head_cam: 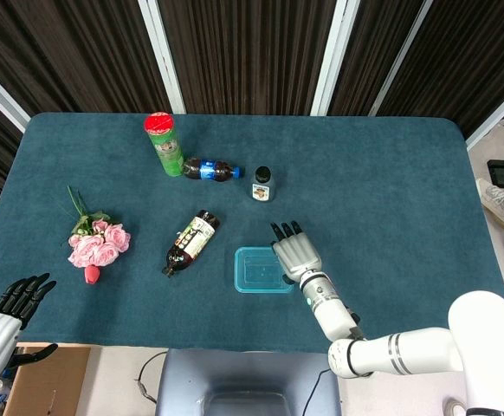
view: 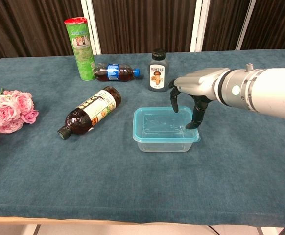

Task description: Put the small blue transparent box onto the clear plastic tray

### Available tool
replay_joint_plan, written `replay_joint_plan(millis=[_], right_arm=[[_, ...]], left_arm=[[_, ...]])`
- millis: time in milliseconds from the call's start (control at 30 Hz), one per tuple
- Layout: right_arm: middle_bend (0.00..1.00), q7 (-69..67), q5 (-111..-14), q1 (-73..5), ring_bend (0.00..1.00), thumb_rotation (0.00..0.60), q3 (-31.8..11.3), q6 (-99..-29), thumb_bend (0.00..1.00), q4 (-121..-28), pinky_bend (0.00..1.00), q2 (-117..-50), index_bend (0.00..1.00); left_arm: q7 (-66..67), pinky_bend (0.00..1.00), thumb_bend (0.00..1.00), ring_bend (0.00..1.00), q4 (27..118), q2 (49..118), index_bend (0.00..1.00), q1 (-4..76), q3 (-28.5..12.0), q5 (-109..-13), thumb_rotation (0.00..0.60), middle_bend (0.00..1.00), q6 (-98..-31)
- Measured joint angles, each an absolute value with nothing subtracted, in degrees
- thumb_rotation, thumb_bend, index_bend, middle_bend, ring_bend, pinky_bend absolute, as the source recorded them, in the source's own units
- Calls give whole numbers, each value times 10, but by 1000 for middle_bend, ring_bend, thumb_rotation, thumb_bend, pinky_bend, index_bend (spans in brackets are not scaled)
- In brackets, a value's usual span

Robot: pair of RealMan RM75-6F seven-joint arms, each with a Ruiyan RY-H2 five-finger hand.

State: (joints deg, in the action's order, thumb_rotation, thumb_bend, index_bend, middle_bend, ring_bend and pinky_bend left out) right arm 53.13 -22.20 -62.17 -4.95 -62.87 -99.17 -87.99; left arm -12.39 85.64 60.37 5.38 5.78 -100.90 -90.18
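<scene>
The small blue transparent box (head_cam: 259, 269) (view: 163, 129) sits upright on the teal table near the front edge, with a blue lid on. My right hand (head_cam: 297, 252) (view: 197, 90) hovers over the box's right rim. Its fingers (view: 175, 102) point down and are spread apart. One dark fingertip hangs close to the right wall, and I cannot tell whether it touches. Nothing is lifted. My left hand (head_cam: 8, 314) stays off the table's front-left corner with its fingers spread, holding nothing. I see no clear plastic tray in either view.
A brown sauce bottle (head_cam: 191, 242) (view: 89, 110) lies left of the box. Behind stand a green can with a red lid (head_cam: 164, 143) (view: 81, 47), a lying cola bottle (head_cam: 210, 169) (view: 115, 72) and a small dark jar (head_cam: 261, 184) (view: 157, 71). Pink roses (head_cam: 98, 242) (view: 9, 110) lie at the left.
</scene>
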Motion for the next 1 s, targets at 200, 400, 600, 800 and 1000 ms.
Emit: replay_joint_plan(millis=[200, 400, 600, 800, 1000], right_arm=[[106, 529, -225, -619, 0, 600, -47, -627, 215, -993, 87, -878, 490], [105, 526, -229, -616, 0, 600, -45, -629, 218, -995, 87, -873, 488], [105, 521, -233, -612, 0, 600, -41, -624, 218, -987, 87, -875, 481], [106, 514, -242, -609, 0, 600, -41, -619, 220, -976, 89, -883, 473], [105, 508, -250, -606, 0, 600, -41, -612, 223, -965, 90, -894, 472]], left_arm=[[-123, 100, 443, 16, 856, 604, 0, 54, 58, -1010, 600, 14, -902], [-124, 100, 443, 16, 856, 604, 0, 55, 58, -1010, 600, 14, -901], [-123, 100, 443, 16, 857, 604, 0, 56, 58, -1010, 600, 14, -899], [-124, 100, 443, 16, 857, 604, 0, 56, 57, -1009, 600, 14, -900], [-127, 100, 443, 16, 856, 603, 0, 55, 58, -1009, 600, 14, -903]])
